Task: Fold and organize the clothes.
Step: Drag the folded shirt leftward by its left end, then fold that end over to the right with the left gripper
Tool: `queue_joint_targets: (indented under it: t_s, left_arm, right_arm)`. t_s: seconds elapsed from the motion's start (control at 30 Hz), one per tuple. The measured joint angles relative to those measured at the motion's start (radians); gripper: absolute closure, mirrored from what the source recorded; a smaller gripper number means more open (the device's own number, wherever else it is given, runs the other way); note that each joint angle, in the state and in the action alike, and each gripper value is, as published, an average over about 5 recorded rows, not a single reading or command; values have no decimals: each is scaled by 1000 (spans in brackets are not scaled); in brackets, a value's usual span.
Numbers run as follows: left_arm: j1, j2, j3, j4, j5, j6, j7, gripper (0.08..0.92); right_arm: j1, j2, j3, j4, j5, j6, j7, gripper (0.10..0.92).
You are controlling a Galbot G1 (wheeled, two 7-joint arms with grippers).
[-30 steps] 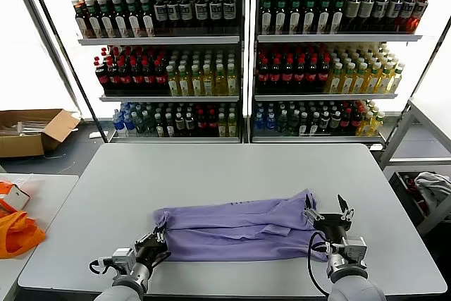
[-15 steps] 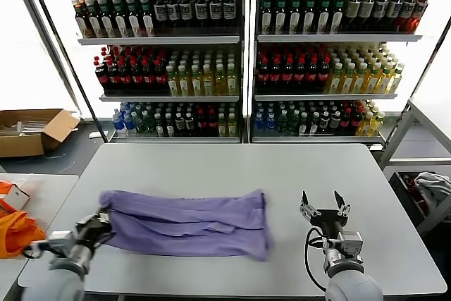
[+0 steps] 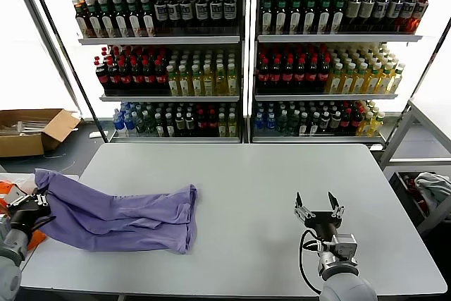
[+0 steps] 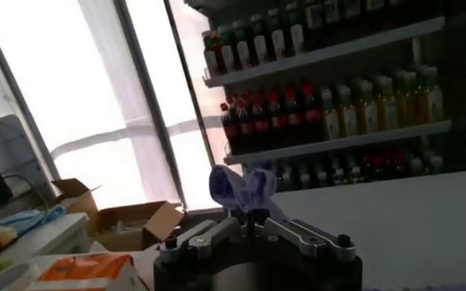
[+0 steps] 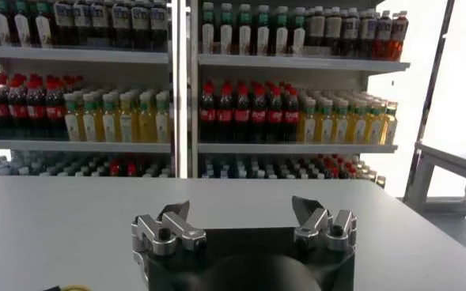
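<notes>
Left claw (image 3: 34, 202) clamped on the lavender T-shirt (image 3: 120, 209) at the table's (image 3: 268, 174) edge; right claw (image 3: 315, 210) spread wide, empty.

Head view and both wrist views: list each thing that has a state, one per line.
T-shirt: lavender, roughly folded and bunched, one end lifted off the table's left edge, the rest lying on the table.
Left end effector: shut on the T-shirt, beyond the table's left edge.
Right end effector: open, empty, above the table's right part.
Cardboard box: on the floor, flaps open.
Orange bag: crumpled, on the side table at left.
</notes>
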State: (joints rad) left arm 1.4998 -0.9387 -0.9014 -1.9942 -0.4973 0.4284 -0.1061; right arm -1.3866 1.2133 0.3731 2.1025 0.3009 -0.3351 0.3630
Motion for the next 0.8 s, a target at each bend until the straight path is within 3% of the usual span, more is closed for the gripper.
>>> queue_joint_targets:
  t_s: [0.4,0.8]
  left_arm:
    - [-30,-129,291,-52,115,36,-26,904]
    - [-123,-150,466,-77,110,85,-61,904]
  right_arm:
    - [-31,16,6,28,-28,-3,-6,203]
    - [-88,45,38,51,-58,4,-13,203]
